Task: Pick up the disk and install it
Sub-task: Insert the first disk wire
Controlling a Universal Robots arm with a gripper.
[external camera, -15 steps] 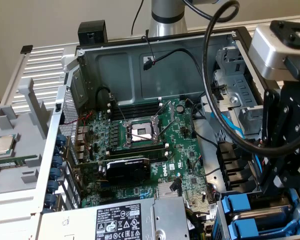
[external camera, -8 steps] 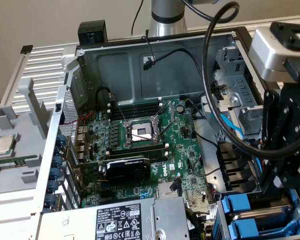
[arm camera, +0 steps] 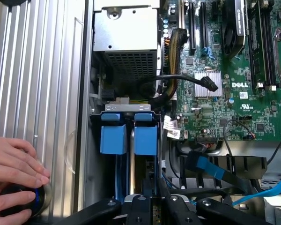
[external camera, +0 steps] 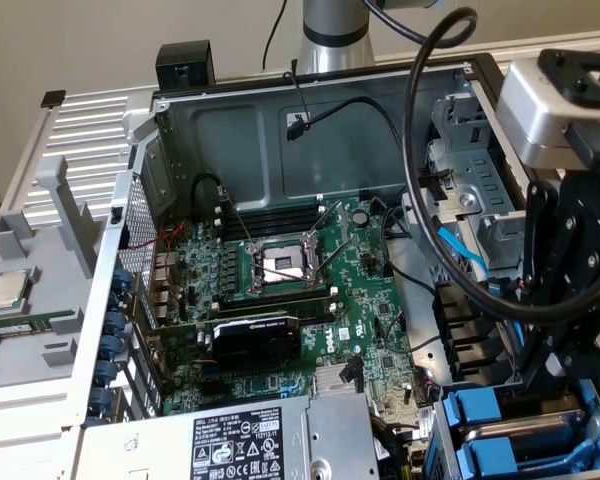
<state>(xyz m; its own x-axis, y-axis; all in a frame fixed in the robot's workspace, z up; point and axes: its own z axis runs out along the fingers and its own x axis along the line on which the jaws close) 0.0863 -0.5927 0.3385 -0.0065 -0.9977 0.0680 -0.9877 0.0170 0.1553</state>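
Note:
The disk (arm camera: 145,139) stands on edge in the drive bay of the open computer case, its blue carrier frame facing the wrist camera. In the exterior view its grey side (external camera: 540,432) shows between blue carrier parts at the lower right. My gripper (arm camera: 154,206) hangs right over the disk's near end, the black fingers (arm camera: 139,202) drawn close on a thin edge that lines up with the disk. In the exterior view the gripper (external camera: 560,370) reaches down into the bay. A second blue carrier (arm camera: 113,136) sits in the neighbouring slot.
A person's hand (arm camera: 14,164) rests on a black puck with a blue light on the ribbed side panel. The motherboard (external camera: 300,290), a silver power supply box (external camera: 240,445), a blue cable (arm camera: 206,166) and black cables (external camera: 430,180) crowd the case. A small processor chip (external camera: 7,290) lies outside it.

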